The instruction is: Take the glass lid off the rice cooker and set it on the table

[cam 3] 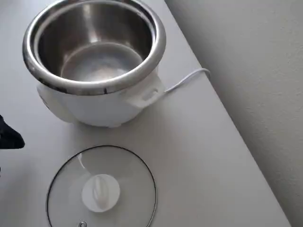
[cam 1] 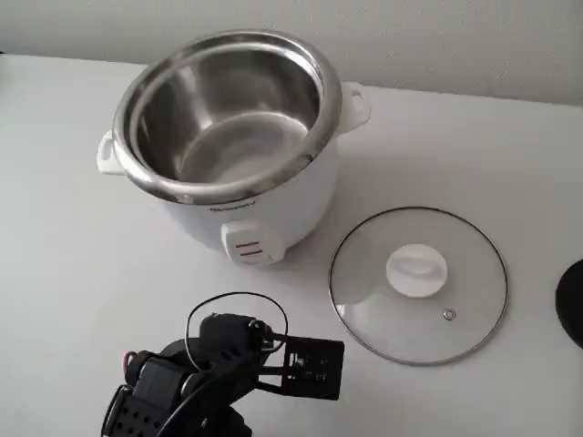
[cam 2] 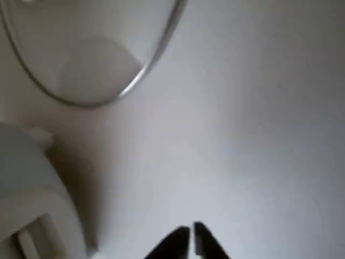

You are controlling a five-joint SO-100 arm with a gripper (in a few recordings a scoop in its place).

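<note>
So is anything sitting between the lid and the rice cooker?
No, just bare table between the glass lid and rice cooker, clearest in the fixed view.

We see the rice cooker (cam 1: 264, 205) as smooth glossy white plastic around a shiny brushed steel pot, the glass lid (cam 1: 418, 284) as clear glass with a thin metal rim and white plastic knob, the table (cam 1: 73, 273) matt white, and the gripper (cam 2: 191, 240) black plastic.

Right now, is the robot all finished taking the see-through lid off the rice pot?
Looks done: the round clear glass lid lies flat on the plain white table, apart from the squat white rice cooker, whose steel pot is uncovered. In hand: nothing; the black gripper is shut and empty above the table. Nothing looks left.
</note>
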